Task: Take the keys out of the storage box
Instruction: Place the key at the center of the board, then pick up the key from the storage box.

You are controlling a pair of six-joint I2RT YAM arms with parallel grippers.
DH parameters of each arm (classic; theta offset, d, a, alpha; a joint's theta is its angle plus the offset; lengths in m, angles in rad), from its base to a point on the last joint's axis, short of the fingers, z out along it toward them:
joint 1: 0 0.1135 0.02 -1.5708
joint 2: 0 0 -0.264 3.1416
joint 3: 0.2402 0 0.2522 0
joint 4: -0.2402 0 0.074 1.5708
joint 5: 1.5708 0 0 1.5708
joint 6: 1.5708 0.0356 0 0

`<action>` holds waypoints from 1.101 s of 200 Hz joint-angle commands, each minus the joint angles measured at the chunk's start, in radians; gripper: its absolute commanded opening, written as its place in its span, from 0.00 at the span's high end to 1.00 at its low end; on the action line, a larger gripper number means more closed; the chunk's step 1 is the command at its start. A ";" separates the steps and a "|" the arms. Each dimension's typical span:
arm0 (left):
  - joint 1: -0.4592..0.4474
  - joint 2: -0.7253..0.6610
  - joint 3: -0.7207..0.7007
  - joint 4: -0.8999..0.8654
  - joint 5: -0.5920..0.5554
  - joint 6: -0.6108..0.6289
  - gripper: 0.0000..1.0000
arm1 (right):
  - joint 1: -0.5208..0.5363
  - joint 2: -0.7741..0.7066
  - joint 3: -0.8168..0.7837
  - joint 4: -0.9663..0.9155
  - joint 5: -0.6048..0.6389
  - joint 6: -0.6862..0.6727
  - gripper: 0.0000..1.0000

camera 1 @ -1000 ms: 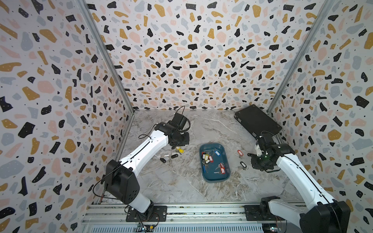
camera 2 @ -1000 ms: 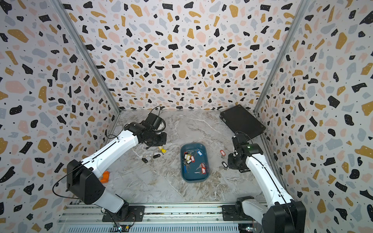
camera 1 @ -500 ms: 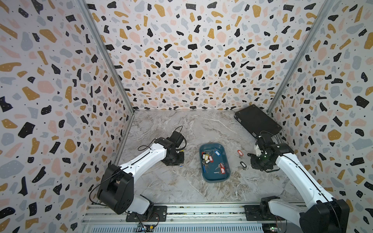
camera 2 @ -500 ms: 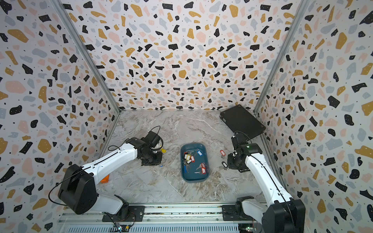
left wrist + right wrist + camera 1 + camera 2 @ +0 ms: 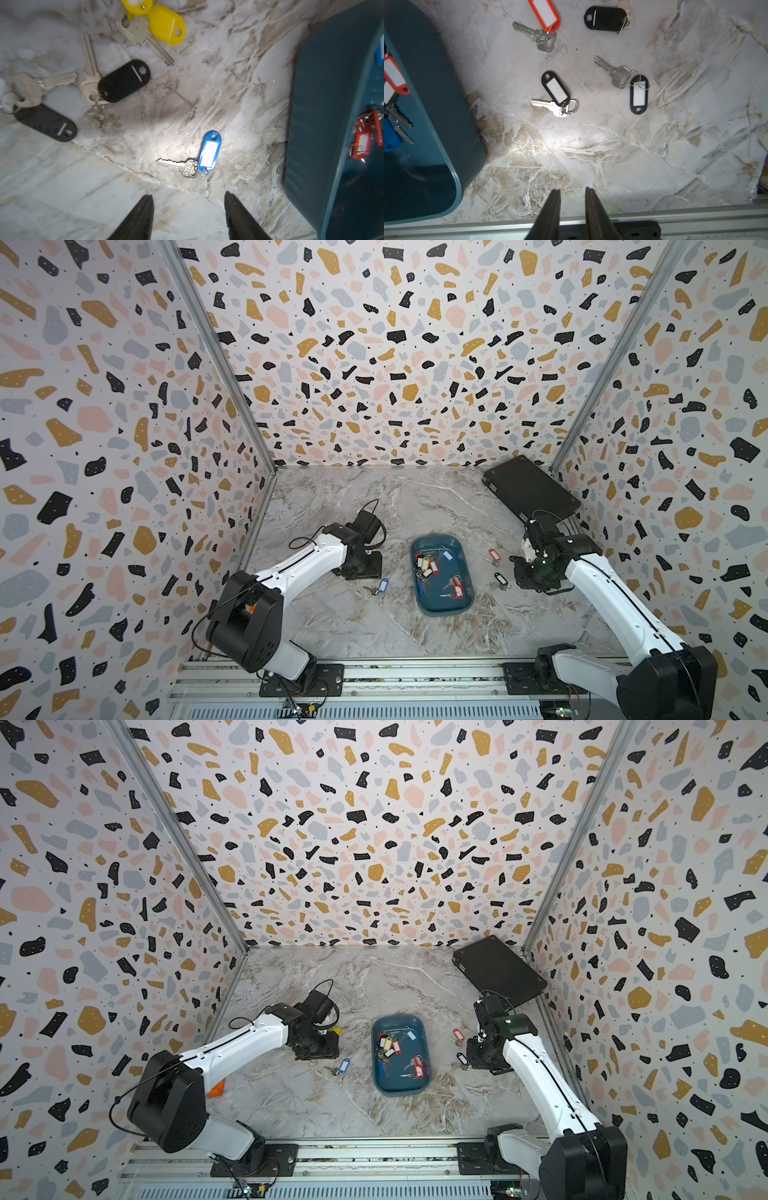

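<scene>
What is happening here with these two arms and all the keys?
A two-armed robot is taking keys out of the blue box onto the table. The left gripper is open and empty near a blue-tagged key beside the box. The right gripper, slightly open and empty, hovers near black-tagged keys. Several lie inside the box.

Hovering over the marbled counter (image 5: 591, 145) with the right gripper (image 5: 572, 189), jaws standing slightly apart and gripping nothing. Facing a black-tagged key (image 5: 555, 89) lying just ahead of the gripper, with a second black-tagged key (image 5: 638, 93) lying apart from it. Facing, farther ahead, a red-tagged key (image 5: 544, 12) and a black tag (image 5: 606, 17) showing its plain back, covering most of its key. Showing, off to one side of the gripper, the teal storage box (image 5: 446, 124) holding a red tag (image 5: 394, 76), a blue tag (image 5: 390, 135) and silver key blades (image 5: 400, 124). Crossing a metal rail (image 5: 695, 214) under the gripper.
</scene>
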State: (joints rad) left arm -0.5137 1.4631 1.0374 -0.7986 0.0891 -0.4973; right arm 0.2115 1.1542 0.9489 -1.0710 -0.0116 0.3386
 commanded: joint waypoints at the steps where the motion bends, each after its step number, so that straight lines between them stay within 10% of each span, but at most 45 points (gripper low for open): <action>1: -0.003 -0.087 0.067 -0.043 -0.072 0.059 0.39 | 0.014 0.005 0.025 -0.010 -0.072 -0.006 0.75; 87: -0.002 -0.323 -0.021 0.105 -0.133 0.151 0.30 | 0.334 0.353 0.429 -0.006 -0.100 0.055 0.44; 220: 0.000 -0.289 0.004 0.070 -0.136 0.171 0.30 | 0.384 0.816 0.563 0.325 -0.069 0.233 0.51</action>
State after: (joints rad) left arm -0.5133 1.1568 1.0283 -0.7238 -0.0406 -0.3393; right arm 0.5907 1.9713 1.4841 -0.7994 -0.1535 0.5266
